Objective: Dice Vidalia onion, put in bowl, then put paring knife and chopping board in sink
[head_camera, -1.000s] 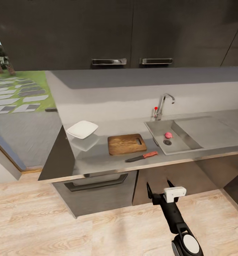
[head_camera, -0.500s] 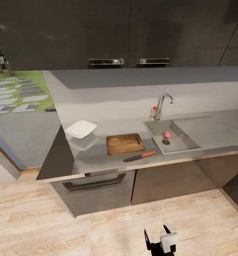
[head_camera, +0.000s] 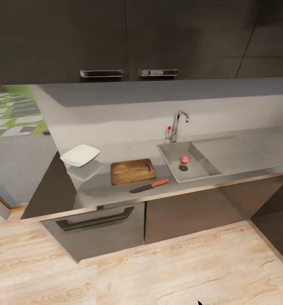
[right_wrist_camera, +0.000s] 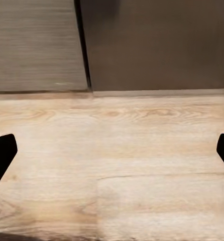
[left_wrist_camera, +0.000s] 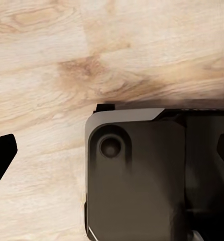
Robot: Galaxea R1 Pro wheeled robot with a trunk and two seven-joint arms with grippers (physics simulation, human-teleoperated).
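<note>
In the head view, the counter runs from mid-left to the right edge, where it is cut off. At mid-left, the bowl sits near the counter's left end, its reflection just below it. Right of it, apart, lies the board, handle slot toward the sink. The knife lies just in front of the board near the counter's front edge, red handle pointing right, blade dark and hard to make out. At centre-right, the sink holds the onion, small and pinkish, just beside the drain. The tap stands behind the basin. The drainboard stretches right, bare. Dark cabinets fill the top. Wood floor spans the bottom, open in front of the drawers.

In the left wrist view, the left end effector is spread wide, tips cut off at both sides, above floor and a dark robot part. In the right wrist view, the right end effector is likewise spread wide, gripping nothing, over floor facing cabinet fronts.
</note>
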